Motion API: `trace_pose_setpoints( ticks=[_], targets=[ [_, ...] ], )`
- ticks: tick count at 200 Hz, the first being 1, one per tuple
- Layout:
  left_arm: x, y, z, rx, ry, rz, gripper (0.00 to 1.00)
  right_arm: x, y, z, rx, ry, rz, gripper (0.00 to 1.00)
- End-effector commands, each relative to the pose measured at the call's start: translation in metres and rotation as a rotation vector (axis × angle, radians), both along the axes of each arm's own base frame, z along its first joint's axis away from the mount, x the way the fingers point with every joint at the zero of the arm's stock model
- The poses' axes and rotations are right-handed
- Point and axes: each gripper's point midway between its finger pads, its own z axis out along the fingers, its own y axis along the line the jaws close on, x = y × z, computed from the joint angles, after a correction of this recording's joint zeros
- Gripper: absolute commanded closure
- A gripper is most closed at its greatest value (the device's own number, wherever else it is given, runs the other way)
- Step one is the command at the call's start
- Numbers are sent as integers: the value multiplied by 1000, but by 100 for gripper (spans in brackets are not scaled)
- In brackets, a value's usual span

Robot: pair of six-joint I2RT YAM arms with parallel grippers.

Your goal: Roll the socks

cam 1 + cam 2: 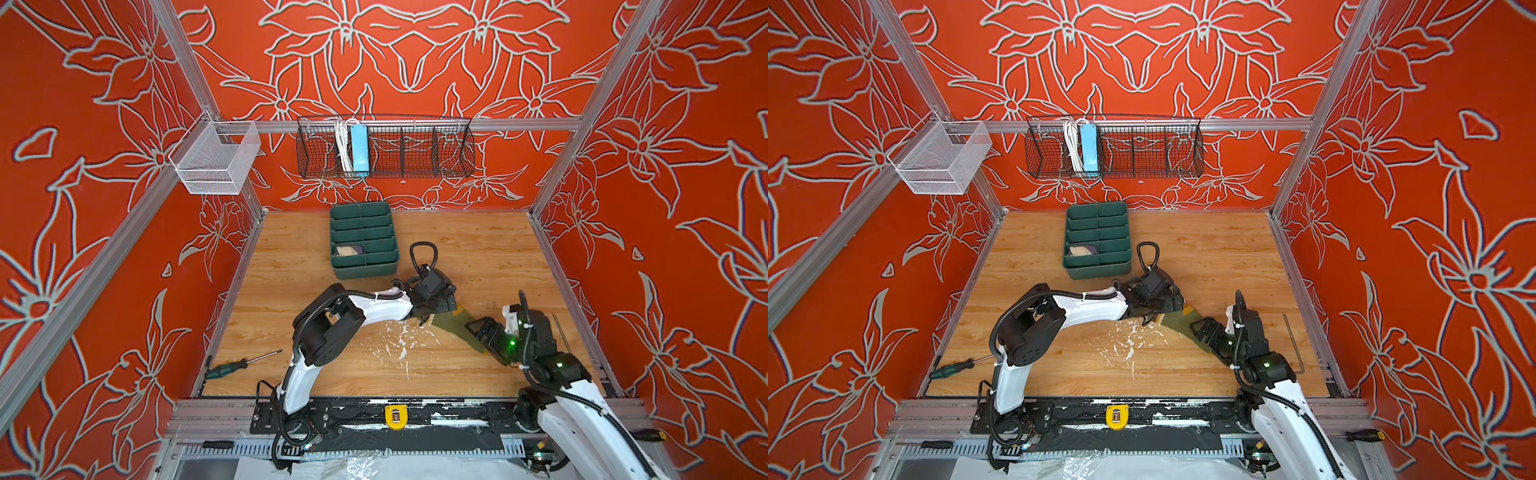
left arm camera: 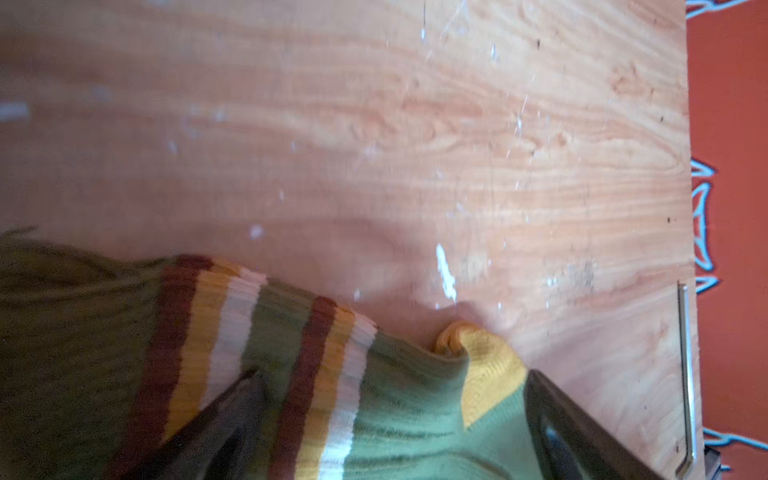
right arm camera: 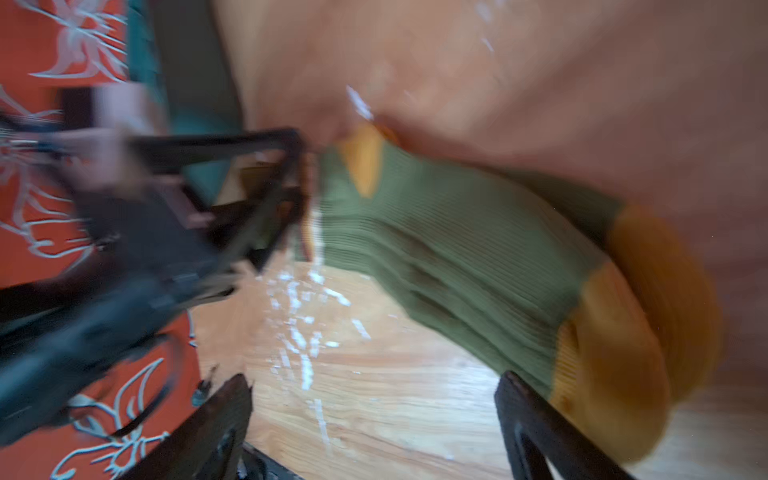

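Olive socks (image 1: 453, 328) lying on table (image 1: 478, 249), right of green tray (image 1: 365, 270), toward arm bases. Left gripper (image 2: 392, 376) spread wide astride cuff end, not pinching. Right gripper (image 3: 374, 378) likewise spread, beside mustard toes.

Orange-red walls (image 1: 665, 208) printed with big, pale-outlined flowers close the cell in on three sides, with aluminium frame rails (image 1: 519, 124) running across them and up the corners. On the back rail hangs a black wire basket (image 1: 455, 153) holding a light blue power strip (image 1: 359, 147) and a coil of white cable (image 1: 343, 145). A white mesh basket (image 1: 216, 166) hangs at the left corner. Underfoot is a light wood-grain board (image 1: 478, 249), flecked with white (image 1: 401, 353) near the front and evenly lit.
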Motion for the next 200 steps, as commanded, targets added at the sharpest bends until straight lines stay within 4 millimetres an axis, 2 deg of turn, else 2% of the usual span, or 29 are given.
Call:
trace_pose_setpoints(
  ticks=[1, 39, 85, 121, 156, 166, 181, 200],
  targets=[
    [-29, 34, -31, 136, 99, 63, 3, 7, -6, 0, -7, -42, -49, 4],
    [-54, 64, -22, 169, 62, 91, 3, 19, -23, -11, -112, -40, -93, 2],
    [-82, 94, -1, 232, 32, 64, 3, 58, -23, -8, -200, -45, -39, 2],
    [-104, 101, 12, 222, -15, 58, 3, 95, -11, -13, -221, -19, 48, 2],
    [-111, 105, 22, 231, -57, 69, 3, 126, -4, -17, -251, 7, 114, 3],
    [-110, 102, 31, 215, -89, 56, 3, 136, -1, -14, -261, 1, 137, 2],
    [-105, 92, 56, 166, -170, -1, 3, 147, 7, -2, -258, -28, 200, 3],
    [-99, 80, 107, 113, -327, -116, 2, 154, 15, 28, -256, -105, 265, 4]
  ],
)
